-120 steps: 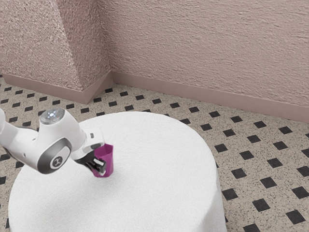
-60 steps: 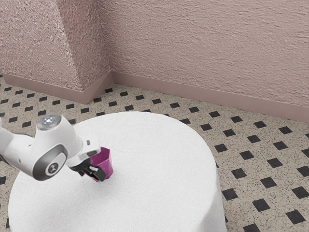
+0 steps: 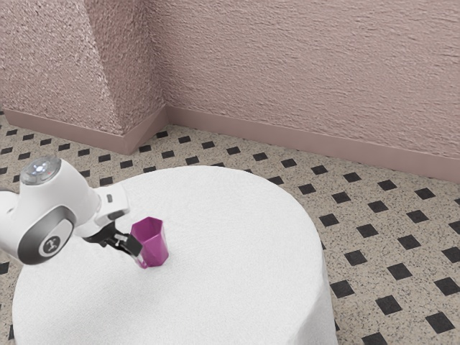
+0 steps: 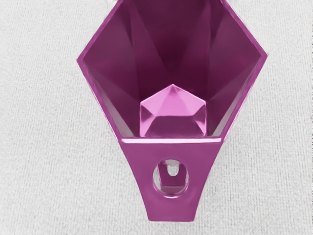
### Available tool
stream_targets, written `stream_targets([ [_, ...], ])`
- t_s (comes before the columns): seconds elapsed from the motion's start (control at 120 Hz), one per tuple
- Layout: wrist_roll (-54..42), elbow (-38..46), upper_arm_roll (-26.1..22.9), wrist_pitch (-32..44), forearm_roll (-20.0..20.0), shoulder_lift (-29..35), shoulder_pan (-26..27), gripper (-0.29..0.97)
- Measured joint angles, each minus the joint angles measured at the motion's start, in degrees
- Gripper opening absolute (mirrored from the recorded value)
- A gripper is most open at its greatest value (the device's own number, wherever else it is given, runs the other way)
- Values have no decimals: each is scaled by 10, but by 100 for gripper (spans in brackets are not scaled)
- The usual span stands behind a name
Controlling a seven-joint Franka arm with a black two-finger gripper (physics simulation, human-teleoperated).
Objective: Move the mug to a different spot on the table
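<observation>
1. The round white desk (image 3: 237, 237) spreads beneath the end effector and well beyond it. In the wrist view it lies pale and textured all round the mug.
2. The white Franka arm (image 3: 50, 223) comes in from the exterior view's left, behind the end effector.
3. The magenta faceted mug (image 3: 152, 241) stands mouth up on the desk, just ahead of the end effector toward the exterior view's right. In the wrist view the mug (image 4: 171, 73) shows its open hollow, and its handle (image 4: 170, 191) points back toward the end effector.
4. The black end effector (image 3: 128, 244) sits low, close against the mug's near side. Whether it grips the mug or is spread apart, I cannot tell.
</observation>
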State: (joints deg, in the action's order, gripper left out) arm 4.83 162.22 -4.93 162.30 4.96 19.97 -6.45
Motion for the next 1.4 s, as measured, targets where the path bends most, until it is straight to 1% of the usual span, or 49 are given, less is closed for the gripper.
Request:
stream_targets([
  [0.058,0,-8,0,-13,0,11,0,68],
  [0.175,-1,-56,1,-60,3,20,0,68],
  [0.3,-7,-144,3,-149,5,16,-1,68],
  [0.425,-16,-250,4,-255,2,-19,-1,68],
  [0.542,-32,-371,4,-357,-16,-72,-1,68],
  [0.617,-46,-489,4,-431,-28,-124,-1,68],
  [0.717,-63,-621,4,-519,-44,-178,10,68],
  [0.808,-74,-707,2,-587,-53,-206,27,68],
  [0.867,-81,-728,2,-620,-56,-211,38,68],
  [0.967,-90,-739,2,-658,-58,-212,56,68],
  [1.15,-104,-765,2,-689,-55,-215,79,68],
  [1.267,-110,-768,3,-697,-54,-217,79,68],
  [1.4,-116,-769,4,-701,-56,-217,62,68],
])
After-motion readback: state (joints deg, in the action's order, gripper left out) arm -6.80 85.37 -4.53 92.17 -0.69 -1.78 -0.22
